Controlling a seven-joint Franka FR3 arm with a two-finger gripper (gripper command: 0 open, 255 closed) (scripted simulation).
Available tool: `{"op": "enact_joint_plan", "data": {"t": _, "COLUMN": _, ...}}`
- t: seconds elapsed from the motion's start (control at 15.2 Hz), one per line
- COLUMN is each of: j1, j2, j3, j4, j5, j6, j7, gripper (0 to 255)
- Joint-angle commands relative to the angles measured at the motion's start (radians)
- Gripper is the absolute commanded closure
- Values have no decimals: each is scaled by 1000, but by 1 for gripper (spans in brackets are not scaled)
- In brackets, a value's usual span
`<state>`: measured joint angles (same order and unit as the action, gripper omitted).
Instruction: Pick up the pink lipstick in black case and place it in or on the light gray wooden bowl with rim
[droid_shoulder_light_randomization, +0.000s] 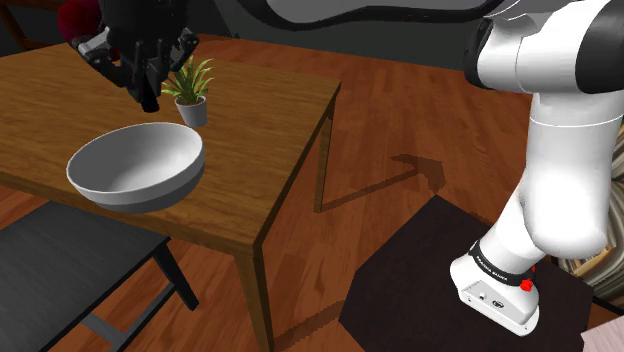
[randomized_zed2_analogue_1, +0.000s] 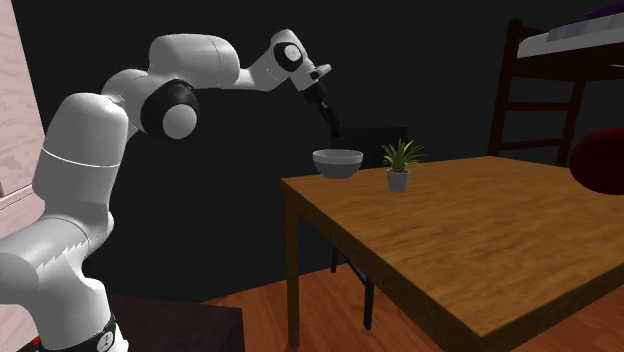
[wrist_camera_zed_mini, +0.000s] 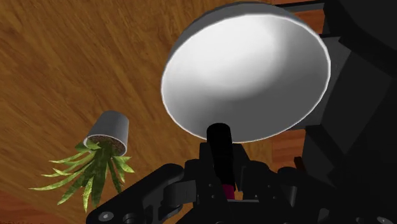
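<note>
Shoulder view: the hand (droid_shoulder_light_randomization: 149, 90) hangs over the far rim of the light grey bowl (droid_shoulder_light_randomization: 150, 192), fingers pointing down and pinching the lipstick (droid_shoulder_light_randomization: 151, 102), whose dark case pokes out below them. The bowl is empty. It sits at the left of the brown wooden table (droid_shoulder_light_randomization: 275, 110), with a small potted plant (droid_shoulder_light_randomization: 191, 92) just beyond it. Judgement: carried high so that the case clears the rim before release. A dark chair (droid_shoulder_light_randomization: 70, 250) is tucked under the near edge, the floor (droid_shoulder_light_randomization: 400, 120) is reddish wood, and the arm's stand (droid_shoulder_light_randomization: 430, 290) is at lower right.

Second exterior view: the arm reaches in from the left, with the hand just above the bowl and not touching it. The plant stands right of the bowl, and a bunk ladder (randomized_zed2_analogue_1: 535, 90) is at far right against a dark wall.

Wrist view: the black case is clamped upright between both fingers (wrist_camera_zed_mini: 191, 184), with a sliver of pink at its base. The bowl's white hollow lies straight ahead. Judgement: well lined up for a drop.
</note>
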<state>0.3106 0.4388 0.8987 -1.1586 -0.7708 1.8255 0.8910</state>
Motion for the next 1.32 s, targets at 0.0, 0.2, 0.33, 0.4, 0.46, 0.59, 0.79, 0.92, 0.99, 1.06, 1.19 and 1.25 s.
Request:
{"op": "enact_joint_plan", "data": {"t": 0.0, "j1": 135, "j2": 111, "j3": -37, "j4": 166, "j5": -82, "j6": -71, "j7": 3, "gripper": 255}}
{"op": "enact_joint_plan", "data": {"t": 0.2, "j1": 173, "j2": 149, "j3": -56, "j4": 201, "j5": -104, "j6": -70, "j7": 10, "gripper": 255}}
{"op": "enact_joint_plan", "data": {"t": 0.33, "j1": 146, "j2": 134, "j3": -50, "j4": 145, "j5": -97, "j6": -38, "j7": 28, "gripper": 255}}
{"op": "enact_joint_plan", "data": {"t": 0.4, "j1": 134, "j2": 128, "j3": -48, "j4": 120, "j5": -94, "j6": -22, "j7": 37, "gripper": 255}}
{"op": "enact_joint_plan", "data": {"t": 0.46, "j1": 123, "j2": 122, "j3": -46, "j4": 96, "j5": -92, "j6": -7, "j7": 45, "gripper": 255}}
{"op": "enact_joint_plan", "data": {"t": 0.59, "j1": 103, "j2": 113, "j3": -43, "j4": 51, "j5": -89, "j6": 22, "j7": 61, "gripper": 255}}
{"op": "enact_joint_plan", "data": {"t": 0.79, "j1": 78, "j2": 101, "j3": -41, "j4": -10, "j5": -88, "j6": 64, "j7": 83, "gripper": 255}}
{"op": "enact_joint_plan", "data": {"t": 0.92, "j1": 71, "j2": 98, "j3": -40, "j4": -29, "j5": -88, "j6": 77, "j7": 91, "gripper": 255}}
{"op": "enact_joint_plan", "data": {"t": 0.99, "j1": 71, "j2": 98, "j3": -40, "j4": -29, "j5": -88, "j6": 77, "j7": 91, "gripper": 255}}
{"op": "enact_joint_plan", "data": {"t": 1.06, "j1": 71, "j2": 98, "j3": -40, "j4": -29, "j5": -88, "j6": 77, "j7": 91, "gripper": 255}}
{"op": "enact_joint_plan", "data": {"t": 1.19, "j1": 71, "j2": 98, "j3": -40, "j4": -29, "j5": -88, "j6": 77, "j7": 91, "gripper": 255}}
{"op": "enact_joint_plan", "data": {"t": 1.25, "j1": 71, "j2": 98, "j3": -40, "j4": -29, "j5": -88, "j6": 77, "j7": 91, "gripper": 255}}
